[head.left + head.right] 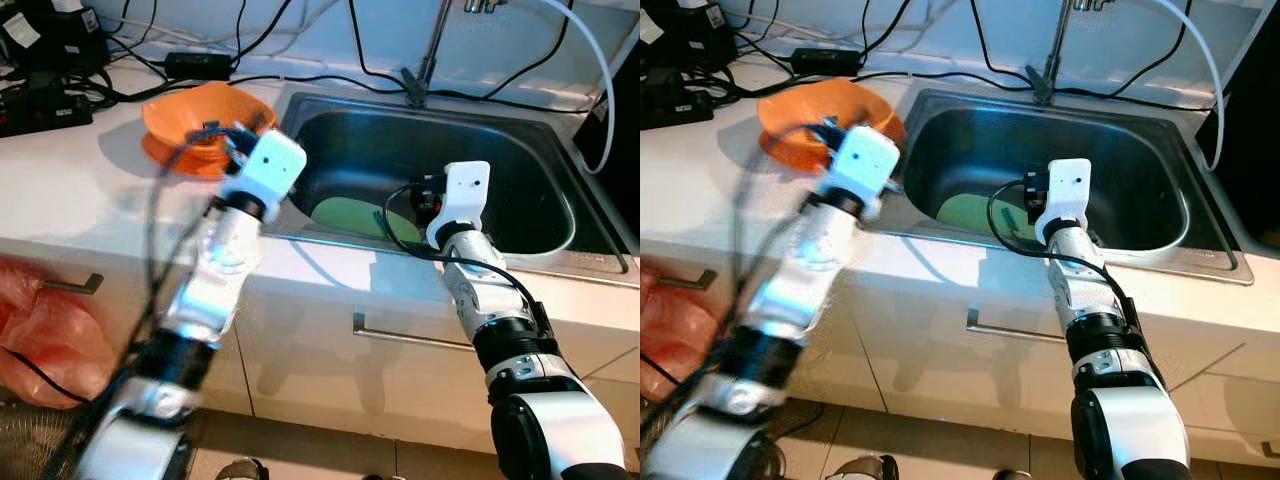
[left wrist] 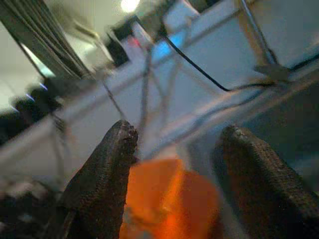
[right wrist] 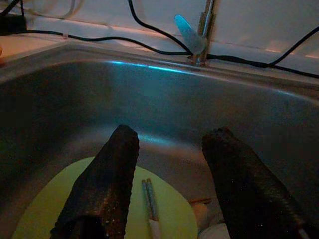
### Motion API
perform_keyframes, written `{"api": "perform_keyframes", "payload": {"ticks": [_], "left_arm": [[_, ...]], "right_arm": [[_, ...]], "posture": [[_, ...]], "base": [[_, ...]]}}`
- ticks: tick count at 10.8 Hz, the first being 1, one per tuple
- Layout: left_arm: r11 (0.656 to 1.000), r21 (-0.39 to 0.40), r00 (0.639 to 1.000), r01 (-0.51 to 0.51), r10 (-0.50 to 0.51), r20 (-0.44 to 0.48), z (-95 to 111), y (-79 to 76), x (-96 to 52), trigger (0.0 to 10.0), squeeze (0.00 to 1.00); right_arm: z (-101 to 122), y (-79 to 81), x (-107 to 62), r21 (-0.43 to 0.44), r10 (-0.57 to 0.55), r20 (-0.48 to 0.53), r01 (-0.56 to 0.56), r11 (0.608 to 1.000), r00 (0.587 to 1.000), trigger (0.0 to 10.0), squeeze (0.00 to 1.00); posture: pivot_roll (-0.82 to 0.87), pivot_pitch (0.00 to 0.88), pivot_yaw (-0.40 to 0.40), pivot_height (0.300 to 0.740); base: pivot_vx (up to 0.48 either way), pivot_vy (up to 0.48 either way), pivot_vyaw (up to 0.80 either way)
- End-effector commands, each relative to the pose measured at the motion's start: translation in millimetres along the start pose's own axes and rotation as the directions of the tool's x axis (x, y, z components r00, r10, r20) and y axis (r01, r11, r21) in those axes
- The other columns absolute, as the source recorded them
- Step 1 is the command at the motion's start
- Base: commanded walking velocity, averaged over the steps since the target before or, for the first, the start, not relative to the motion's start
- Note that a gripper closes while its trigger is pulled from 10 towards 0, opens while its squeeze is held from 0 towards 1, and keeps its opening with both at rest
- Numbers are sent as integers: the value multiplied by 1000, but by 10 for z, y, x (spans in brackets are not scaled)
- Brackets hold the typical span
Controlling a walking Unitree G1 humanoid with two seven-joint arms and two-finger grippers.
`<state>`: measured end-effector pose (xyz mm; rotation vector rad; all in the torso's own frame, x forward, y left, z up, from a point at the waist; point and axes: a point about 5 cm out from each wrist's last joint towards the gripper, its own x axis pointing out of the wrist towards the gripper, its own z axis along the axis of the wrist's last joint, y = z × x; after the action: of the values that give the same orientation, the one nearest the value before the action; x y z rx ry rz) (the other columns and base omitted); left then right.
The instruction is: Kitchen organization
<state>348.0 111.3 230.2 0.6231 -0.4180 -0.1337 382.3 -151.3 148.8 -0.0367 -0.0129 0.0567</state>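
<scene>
The white counter [image 1: 70, 190] carried an orange bowl [image 1: 205, 120] just beside the sink [image 1: 540, 150]; black cables [image 1: 60, 90] lay beyond the bowl.

Orange bowl [image 1: 205, 125] upright on counter beside sink; green plate [image 3: 104, 209] flat in sink, chopsticks [image 3: 149, 199] atop

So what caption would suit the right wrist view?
Open right gripper poised over a green plate in the steel sink.
</scene>
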Motion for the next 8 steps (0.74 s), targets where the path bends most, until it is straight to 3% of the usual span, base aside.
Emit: {"api": "perform_keyframes", "payload": {"ticks": [1, 3, 4, 8], "left_arm": [[998, 58, 1000, -12, 12, 3, 11, 26, -37, 10000, 0], [978, 209, 996, 17, 2, -89, -196, 145, -143, 10000, 0], [938, 336, 977, 81, -9, -212, -419, 216, -234, 10000, 0], [913, 391, 962, 114, -3, -274, -547, 258, -234, 10000, 0]], "right_arm": [[31, -9, 20, 23, -5, 6, 5, 1000, 1000, 10000, 0], [23, 30, 25, 28, 6, 2, -6, 1000, 1000, 10000, 0], [20, 42, 28, 33, 8, 1, -8, 999, 1000, 10000, 0], [30, 55, 35, 33, 7, 6, -7, 999, 1000, 10000, 0]], "posture": [[74, 46, -62, 740], [91, 48, -63, 740], [94, 47, -62, 740], [90, 32, -58, 740]], "base": [[0, 0, 0], [0, 0, 0], [0, 0, 0], [0, 0, 0]]}}
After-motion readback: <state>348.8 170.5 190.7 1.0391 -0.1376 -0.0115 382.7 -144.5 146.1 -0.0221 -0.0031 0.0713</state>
